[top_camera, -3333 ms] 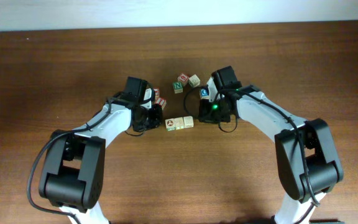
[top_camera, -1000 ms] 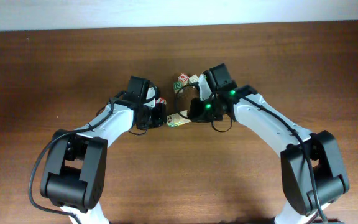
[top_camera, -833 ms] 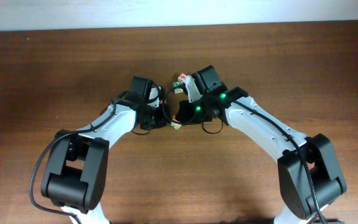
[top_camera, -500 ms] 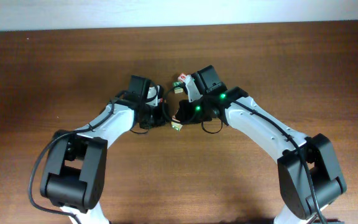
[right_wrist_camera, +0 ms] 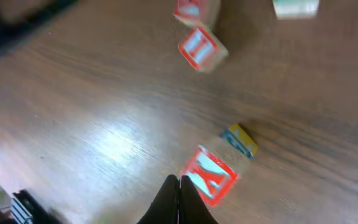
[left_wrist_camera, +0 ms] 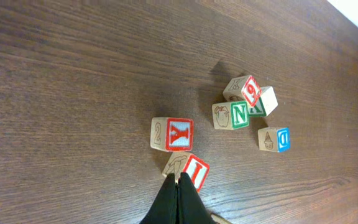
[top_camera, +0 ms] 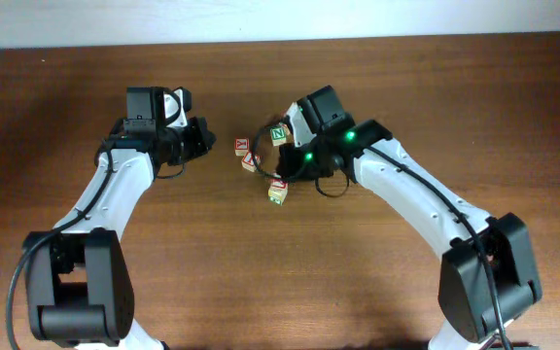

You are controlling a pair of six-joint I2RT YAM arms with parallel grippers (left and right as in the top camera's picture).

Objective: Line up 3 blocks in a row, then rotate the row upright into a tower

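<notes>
My left gripper is clenched, empty, near the I block — my right gripper likewise, beside the X block.

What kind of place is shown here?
Probably a robot lab or test bench: two robot arms stand at a wooden table, with small alphabet cubes scattered between them.

We saw the left gripper closed, fingertips pressed together, on an arm bent at the elbow and reaching inward from the left. The right gripper was likewise closed, its arm angled inward from the right, green lights on its wrist.
</notes>
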